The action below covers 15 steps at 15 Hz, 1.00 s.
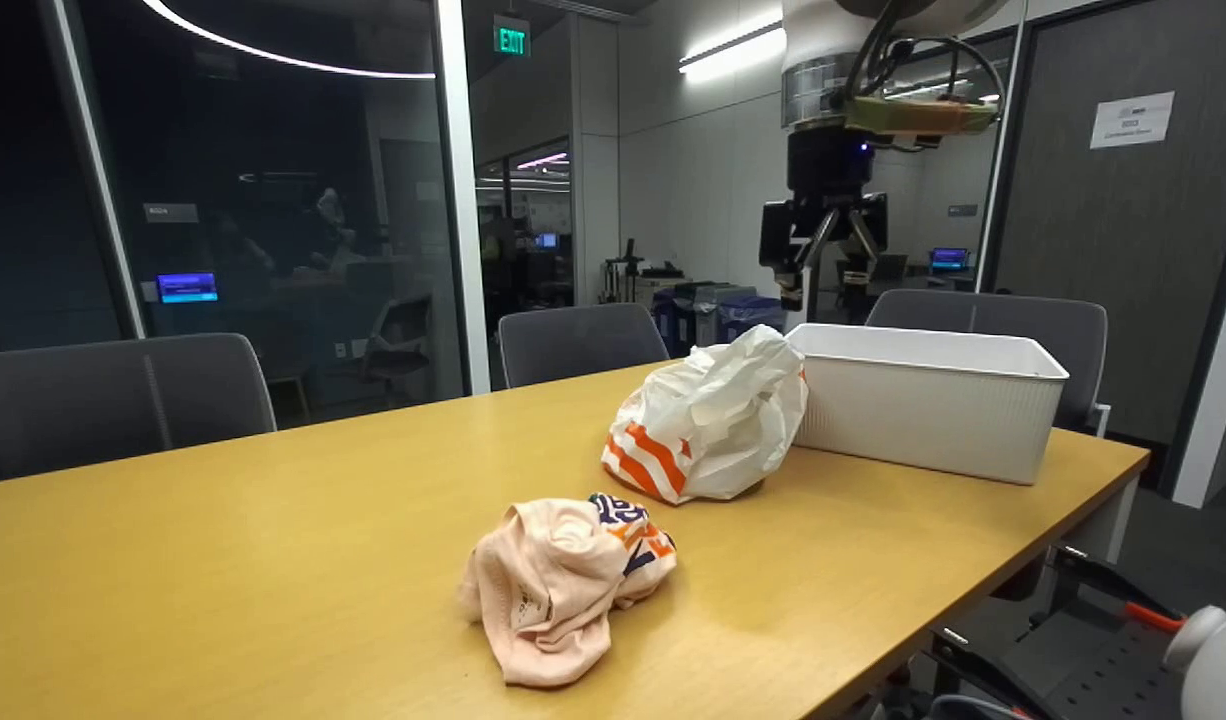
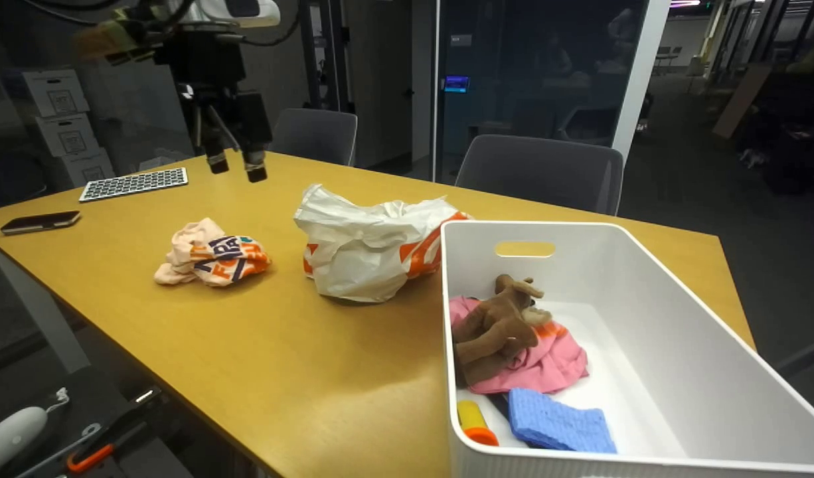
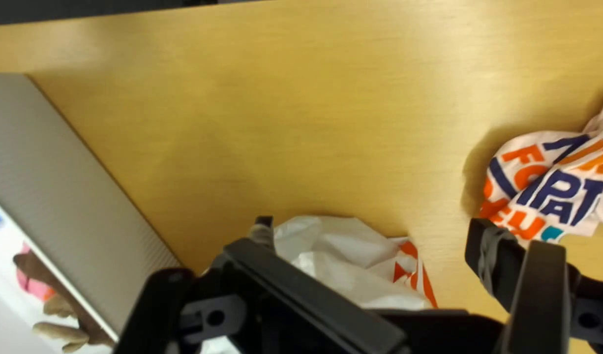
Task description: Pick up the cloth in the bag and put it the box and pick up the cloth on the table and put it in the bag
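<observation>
Looks half done, with a crumpled pink cloth (image 2: 560,362) in the long white plastic box (image 2: 659,332), but can't see inside the crinkly white plastic bag (image 2: 367,259). Still need to move the bunched-up peach cloth (image 1: 563,590) with bright letters off the smooth yellow wood table (image 1: 303,560) into the bag, using the black metal gripper (image 2: 237,169), empty and spread wide at the fingers (image 2: 256,174). Behind, can see grey chairs (image 1: 578,340) and dark glass (image 1: 273,130).

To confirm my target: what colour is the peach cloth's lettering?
Orange, navy and teal on the peach cloth, clearest in the wrist view.
</observation>
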Each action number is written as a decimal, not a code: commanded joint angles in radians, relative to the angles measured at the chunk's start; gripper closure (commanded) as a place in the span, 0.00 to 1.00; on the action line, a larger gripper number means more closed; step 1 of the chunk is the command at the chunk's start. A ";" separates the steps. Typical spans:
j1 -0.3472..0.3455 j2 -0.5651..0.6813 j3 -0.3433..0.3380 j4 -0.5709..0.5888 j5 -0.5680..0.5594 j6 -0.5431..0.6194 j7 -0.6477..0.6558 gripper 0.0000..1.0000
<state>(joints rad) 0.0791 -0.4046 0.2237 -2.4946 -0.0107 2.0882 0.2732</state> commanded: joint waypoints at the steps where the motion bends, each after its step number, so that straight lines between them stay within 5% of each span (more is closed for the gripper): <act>1: -0.033 0.150 0.005 0.167 -0.138 0.030 0.022 0.00; 6: -0.024 0.300 -0.036 0.324 -0.186 0.085 -0.013 0.00; 15: -0.003 0.457 -0.082 0.264 -0.175 0.372 -0.132 0.00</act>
<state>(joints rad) 0.0575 0.0304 0.1657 -2.2054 -0.1787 2.4009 0.1889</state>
